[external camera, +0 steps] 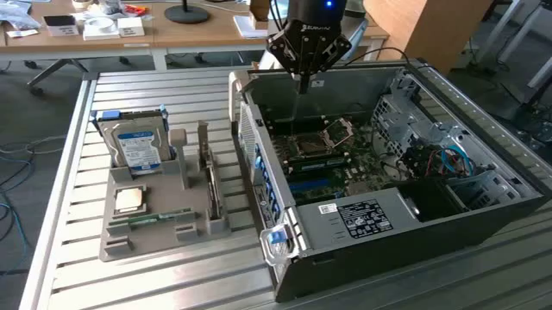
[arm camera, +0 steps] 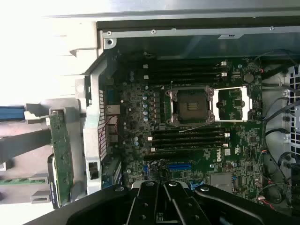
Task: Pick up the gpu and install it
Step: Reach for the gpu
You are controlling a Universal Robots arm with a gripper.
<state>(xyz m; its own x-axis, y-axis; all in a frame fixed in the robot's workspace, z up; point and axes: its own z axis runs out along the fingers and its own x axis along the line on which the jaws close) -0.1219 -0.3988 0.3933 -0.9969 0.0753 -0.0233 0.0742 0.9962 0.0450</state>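
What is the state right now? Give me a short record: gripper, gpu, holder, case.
gripper: shut, nothing held, hanging above the open computer case
gpu: standing on edge in the grey holder, not yet picked up
gpu vs gripper: apart, with the case wall between them
holder also carries: hard drive, RAM stick
case interior: motherboard exposed, lying flat

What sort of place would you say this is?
Probably a robotics lab in an office: a slatted metal workbench, an open computer case on it, and wooden desks behind.
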